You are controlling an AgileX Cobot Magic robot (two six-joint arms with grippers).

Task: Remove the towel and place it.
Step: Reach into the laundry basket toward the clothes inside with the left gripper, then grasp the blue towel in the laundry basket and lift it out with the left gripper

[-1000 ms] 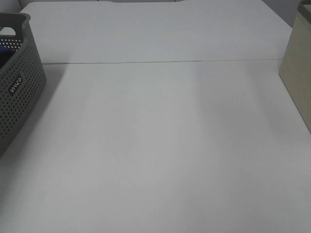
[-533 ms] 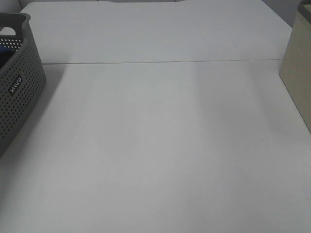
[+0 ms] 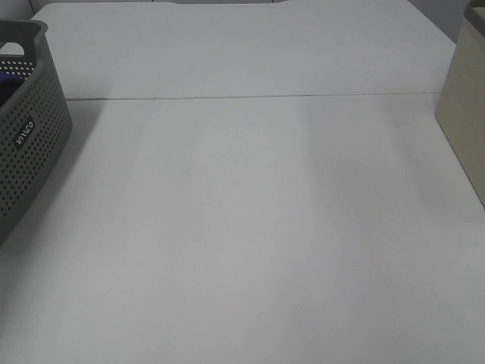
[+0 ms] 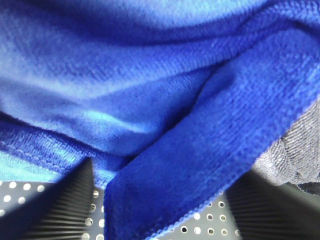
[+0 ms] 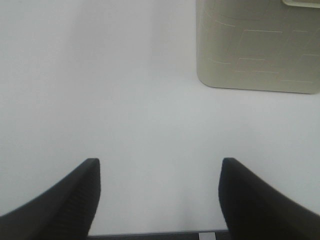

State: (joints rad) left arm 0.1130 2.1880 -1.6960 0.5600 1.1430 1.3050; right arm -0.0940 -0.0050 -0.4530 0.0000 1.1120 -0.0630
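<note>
Left end effector (image 4: 167, 207) wide open, straddling towel (image 4: 125, 90) fold.

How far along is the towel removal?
Nothing is done: the towel lies in the grey basket. In hand: the left end effector, open, straddles a towel fold. To do: grip, lift out, place it. The right end effector hangs open over the table.

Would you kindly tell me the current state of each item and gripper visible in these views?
grey basket: upright on the table, at the left of the high view, not empty.
towel: bunched in folds inside the grey basket, not lifted out.
beige bin: upright on the table, contents hidden.
left gripper: open, straddling a towel fold.
right gripper: open, above the table, holding nothing.
</note>
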